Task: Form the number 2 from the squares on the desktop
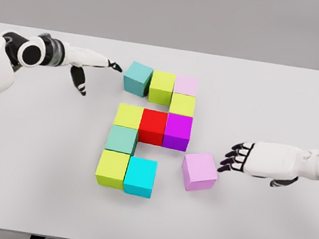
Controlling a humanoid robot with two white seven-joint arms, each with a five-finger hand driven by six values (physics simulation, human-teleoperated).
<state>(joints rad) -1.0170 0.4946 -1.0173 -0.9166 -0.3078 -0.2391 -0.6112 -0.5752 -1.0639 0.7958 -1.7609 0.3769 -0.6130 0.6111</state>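
A white table (306, 105) is carrying eleven coloured cubes, ten of them packed into a partial figure near its middle.

Top row: a teal cube (137, 77) is sitting slightly turned at the 9 o'clock end, touching a lime cube (161, 87), which is touching a pale pink cube (186, 85). A second lime cube (183, 104) is sitting directly at 6 o'clock of the pale pink one.

Middle row: a yellow-green cube (128, 115), a red cube (152, 126) and a purple cube (177, 130) are standing side by side, touching.

Lower part: a grey-green cube (121, 139) is sitting under the yellow-green one, with another lime cube (112, 168) below it and a cyan cube (140, 176) touching that at 3 o'clock.

A loose lilac cube (199, 171) is lying rotated, just apart from the figure, at 4 o'clock of the purple cube.

The right hand (248, 159) is hovering at 3 o'clock of the lilac cube, fingers loosely spread, fingertips very near its side; contact cannot be confirmed. It is gripping nothing.

The left hand (93, 61) is reaching in at 9 o'clock of the teal cube, fingers extended, the tip just short of it, thumb hanging down, holding nothing.
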